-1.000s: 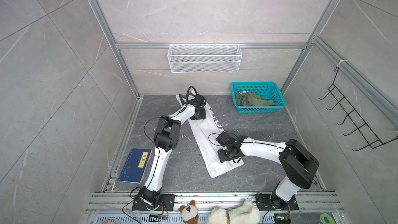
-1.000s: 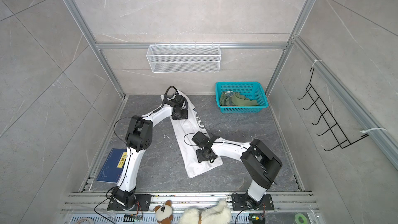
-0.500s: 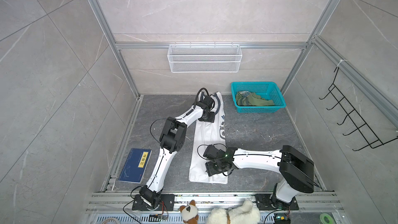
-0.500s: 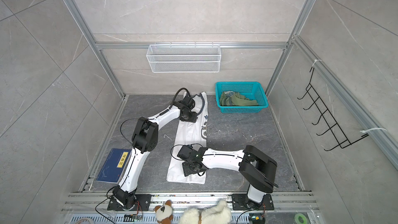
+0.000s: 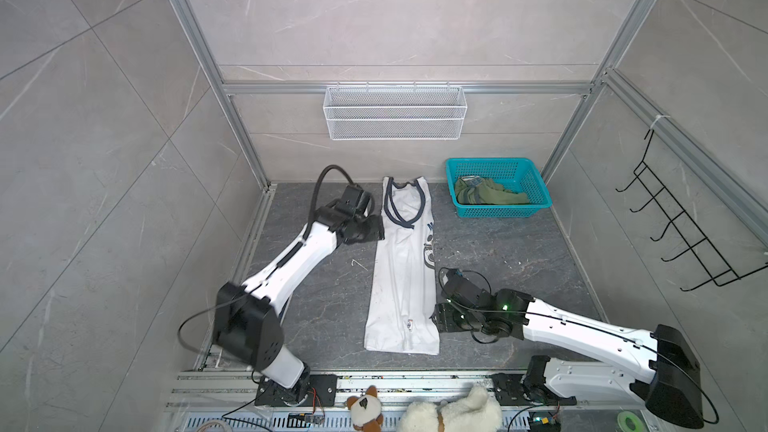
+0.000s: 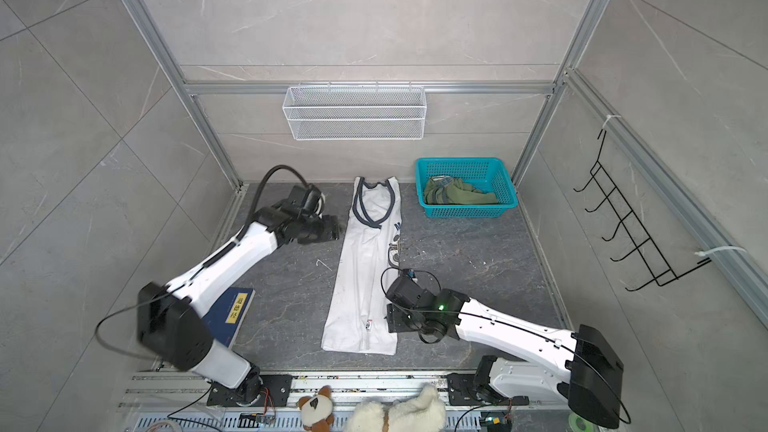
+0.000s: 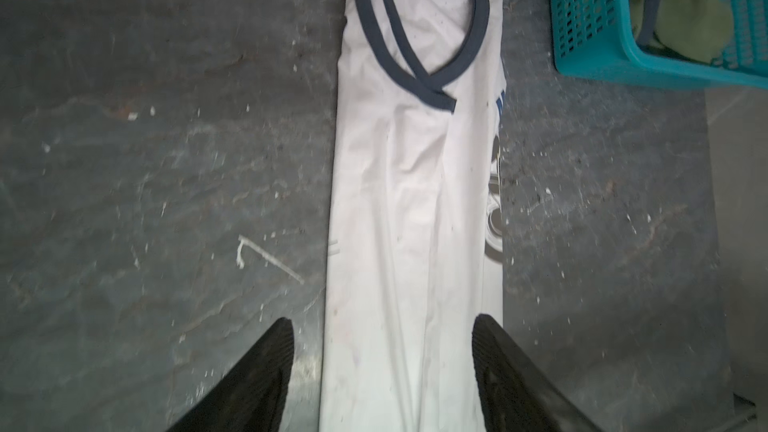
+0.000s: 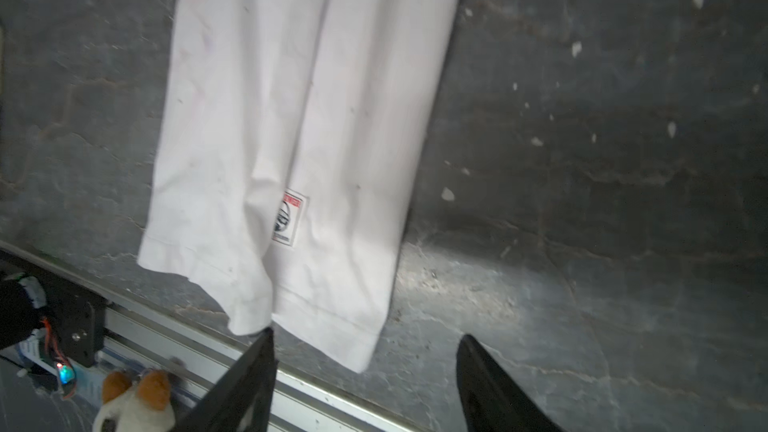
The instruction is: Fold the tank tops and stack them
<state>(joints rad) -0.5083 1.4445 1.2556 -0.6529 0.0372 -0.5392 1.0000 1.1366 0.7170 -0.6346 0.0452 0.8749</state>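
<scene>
White tank top (image 5: 403, 284), folded lengthwise into a narrow strip, lies flat at frame centre in both top views on the dark grey stone-look floor (image 5: 519, 259). Its navy-trimmed straps point toward the back wall. Olive tank top (image 5: 490, 196) sits crumpled in the teal basket (image 5: 498, 213), upper right of the floor.

Left gripper (image 7: 381, 322): jaws apart, empty, beside the strap end. Right gripper (image 8: 366, 333): jaws apart, empty, beside the hem corner.

Walls: grey tile in aluminium framing. White wire shelf (image 5: 395, 118) on the back wall; black hook rack (image 5: 685, 243) at right.
</scene>
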